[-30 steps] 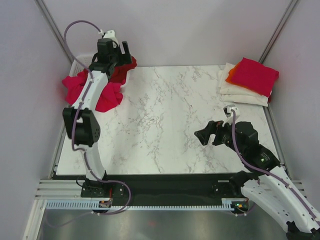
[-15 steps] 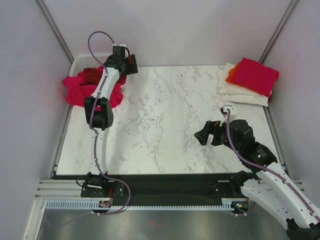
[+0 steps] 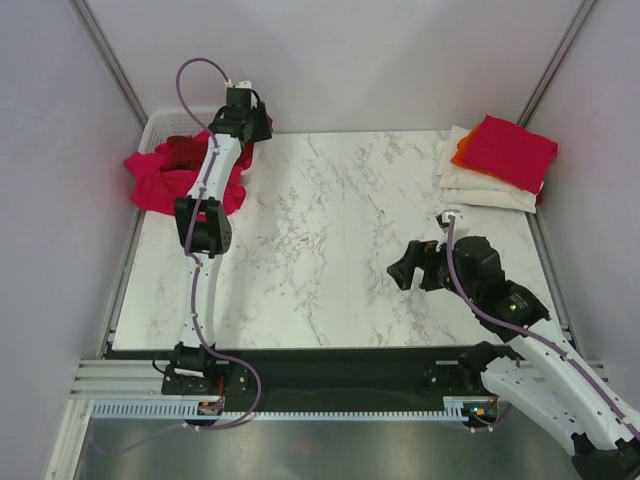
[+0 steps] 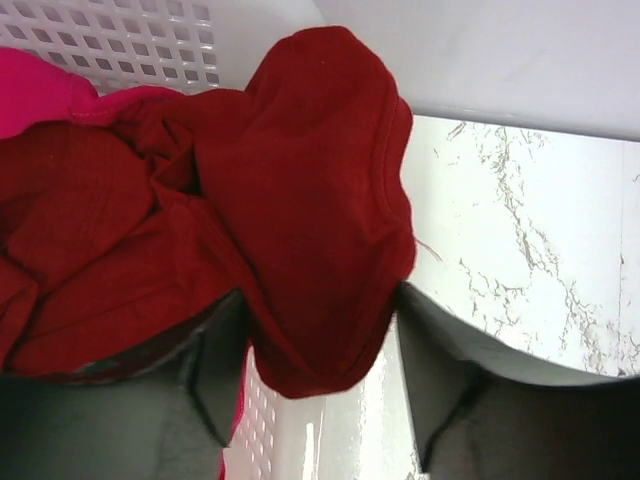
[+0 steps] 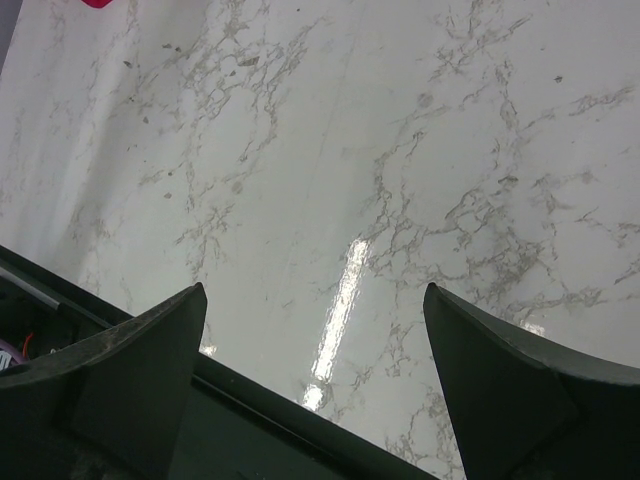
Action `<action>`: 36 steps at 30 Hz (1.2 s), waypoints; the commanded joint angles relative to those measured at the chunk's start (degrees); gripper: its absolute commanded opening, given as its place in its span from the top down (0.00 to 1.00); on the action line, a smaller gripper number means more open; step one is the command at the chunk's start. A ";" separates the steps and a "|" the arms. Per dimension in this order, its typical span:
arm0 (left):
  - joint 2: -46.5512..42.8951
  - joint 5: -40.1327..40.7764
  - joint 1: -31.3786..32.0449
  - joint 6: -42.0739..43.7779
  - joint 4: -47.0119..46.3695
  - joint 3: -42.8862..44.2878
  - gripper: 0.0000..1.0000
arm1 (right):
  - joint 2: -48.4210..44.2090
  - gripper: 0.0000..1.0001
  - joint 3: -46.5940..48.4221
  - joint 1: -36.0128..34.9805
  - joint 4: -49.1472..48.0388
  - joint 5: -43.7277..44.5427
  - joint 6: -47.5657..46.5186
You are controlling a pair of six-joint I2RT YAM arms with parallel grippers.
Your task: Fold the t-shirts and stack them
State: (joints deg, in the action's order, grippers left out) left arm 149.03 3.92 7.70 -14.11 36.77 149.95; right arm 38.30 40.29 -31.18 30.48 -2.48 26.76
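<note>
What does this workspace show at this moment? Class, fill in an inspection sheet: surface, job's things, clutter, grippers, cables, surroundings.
Surface: white marble-pattern tabletop, bare in the middle.
Job's things: dark red cloth t-shirt draped over the rim of the white plastic mesh basket; crumpled bright pink cloth t-shirts in that basket; far right, a folded stack of cream-white shirts, an orange shirt and a pink shirt on top.
Clutter: nothing seen.
Grippers: left gripper straddles a fold of the dark red shirt, grip unclear; right gripper open, empty, over bare tabletop.
Cables: purple cable loops over the left arm; another runs along the right arm.
Surroundings: plain grey walls.
</note>
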 commanded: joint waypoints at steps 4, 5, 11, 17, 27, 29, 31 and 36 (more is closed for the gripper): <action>2.05 1.35 -0.50 -1.80 -0.30 4.12 0.60 | 1.51 0.02 0.93 -0.11 -1.56 1.34 -0.04; 2.05 1.70 -0.50 -1.89 -0.30 4.12 0.66 | 1.68 0.02 0.84 -0.02 -1.65 1.34 -0.05; 0.03 2.67 -0.50 -1.63 -0.30 4.39 0.92 | 2.47 0.02 0.58 -0.11 -2.09 1.16 0.04; -4.36 3.55 -0.50 -0.22 -0.30 5.96 0.98 | 2.92 0.02 0.40 -0.11 -2.53 1.07 -0.13; -16.13 -0.66 -0.59 -5.40 -5.90 13.96 0.98 | 3.09 0.02 0.14 -0.11 -3.58 0.63 -0.22; -18.85 -1.81 -0.59 -8.29 -9.60 14.84 0.98 | 3.09 0.02 -0.04 -0.02 -4.02 0.29 -0.05; -20.44 -3.56 -0.59 -11.01 -16.42 14.85 0.98 | 3.00 0.02 -0.13 -0.11 -4.29 -0.07 0.04; -25.18 -14.44 -0.50 -13.40 -31.30 15.20 0.98 | 1.43 0.02 -0.48 -0.11 -4.29 -0.51 0.57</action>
State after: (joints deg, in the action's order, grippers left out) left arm 129.86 -1.06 6.83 -22.94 22.81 161.99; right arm 41.17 40.16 -31.18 28.56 -2.59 26.79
